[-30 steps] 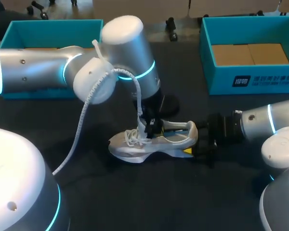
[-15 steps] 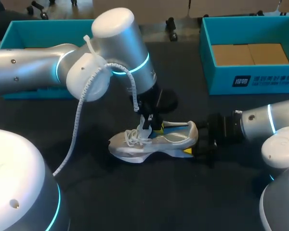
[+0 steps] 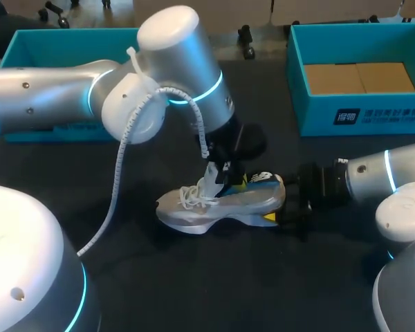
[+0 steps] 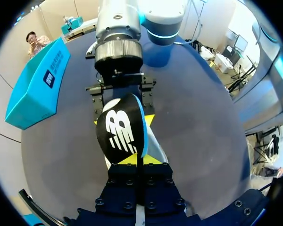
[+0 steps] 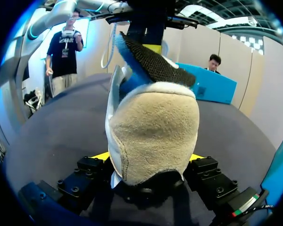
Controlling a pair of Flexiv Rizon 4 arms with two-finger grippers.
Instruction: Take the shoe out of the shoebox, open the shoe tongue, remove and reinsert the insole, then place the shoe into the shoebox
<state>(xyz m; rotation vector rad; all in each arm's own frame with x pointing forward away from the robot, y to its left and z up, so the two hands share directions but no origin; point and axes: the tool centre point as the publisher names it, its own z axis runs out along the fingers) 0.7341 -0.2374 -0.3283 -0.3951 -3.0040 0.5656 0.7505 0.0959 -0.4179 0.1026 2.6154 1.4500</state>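
A white running shoe [image 3: 218, 204] lies on its sole in the middle of a dark table, out of its box. The right gripper [image 3: 282, 209] comes in level behind the shoe and is clamped on its heel, a yellow pad pressed to each side. The left gripper [image 3: 225, 169] hangs just above the shoe's opening, closed on the edge of the insole [image 4: 120, 134], a dark pad with a blue rim.

The heel end of the insole now stands up above the shoe's collar, tilted toward the right gripper. A second ago the opening showed as a shallow hollow with the insole lying flat inside. Over that second the left arm rose off the laces and swung toward the heel. The shoe itself has not shifted, and the right gripper has kept its hold.

This suggests the removal step is under way but not finished, as the insole's front part is hidden and probably remains inside the shoe. A teal shoebox [image 3: 360, 114] sits well beyond the heel, and another [image 3: 28, 48] well beyond the toe.
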